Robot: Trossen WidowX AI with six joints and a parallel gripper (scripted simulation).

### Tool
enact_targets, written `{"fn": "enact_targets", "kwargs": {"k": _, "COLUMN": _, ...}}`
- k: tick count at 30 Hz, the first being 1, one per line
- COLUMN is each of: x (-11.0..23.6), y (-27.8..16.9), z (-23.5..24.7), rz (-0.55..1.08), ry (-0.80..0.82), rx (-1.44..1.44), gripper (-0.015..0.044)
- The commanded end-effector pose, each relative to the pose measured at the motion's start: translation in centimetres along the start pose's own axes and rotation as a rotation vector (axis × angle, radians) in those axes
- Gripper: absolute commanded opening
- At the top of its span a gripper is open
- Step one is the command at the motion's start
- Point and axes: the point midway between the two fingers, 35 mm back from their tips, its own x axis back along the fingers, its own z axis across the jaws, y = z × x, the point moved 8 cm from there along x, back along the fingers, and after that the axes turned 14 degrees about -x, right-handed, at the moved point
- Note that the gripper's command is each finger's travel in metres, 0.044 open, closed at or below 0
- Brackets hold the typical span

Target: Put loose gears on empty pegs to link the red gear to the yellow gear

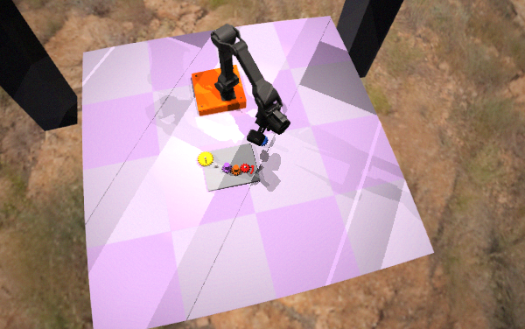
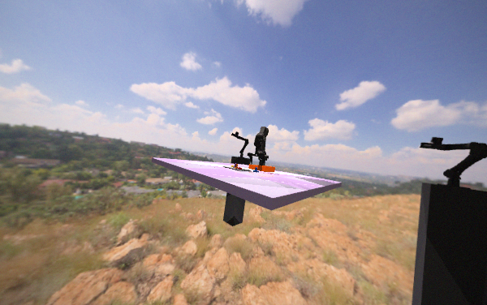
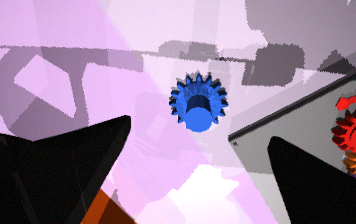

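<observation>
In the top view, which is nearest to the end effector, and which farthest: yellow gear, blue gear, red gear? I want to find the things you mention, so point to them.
1. Blue gear (image 1: 265, 140) (image 3: 198, 102): right by the end effector (image 1: 261, 139) (image 3: 199, 132), off the board.
2. Red gear (image 1: 245, 168) (image 3: 346, 134): on the board.
3. Yellow gear (image 1: 205, 158): at the board's far side from the blue gear.

A blue toothed gear (image 1: 265, 141) (image 2: 256, 169) (image 3: 198, 105), its round stem upright, stands on the table beneath my open, empty claw (image 1: 265, 134) (image 2: 251, 161) (image 3: 199, 132), seen between the fingertips from the wrist. To one side of my claw lies the flat grey board (image 1: 219, 180) (image 2: 240, 169), its red gear (image 1: 245, 168) (image 3: 345, 134) nearest me beside the red arrow (image 1: 252, 169) (image 3: 346, 103). Farther from my claw, orange (image 1: 235, 170) (image 3: 351, 162) and purple (image 1: 226, 167) stemmed gears sit in line, close together; then a bare short peg (image 1: 216, 166) and, farthest, the larger yellow gear (image 1: 205, 158), black-striped.
</observation>
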Motion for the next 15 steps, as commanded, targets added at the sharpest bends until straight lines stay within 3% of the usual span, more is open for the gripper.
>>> {"fn": "enact_targets", "kwargs": {"k": 1, "x": -0.6, "y": -0.2, "z": 0.1, "rz": 0.009, "ry": 0.003, "rx": -0.005, "gripper": 0.0440}}
{"fn": "enact_targets", "kwargs": {"k": 15, "x": -2.8, "y": -0.1, "z": 0.0, "rz": 0.009, "ry": 0.003, "rx": -0.005, "gripper": 0.0440}}
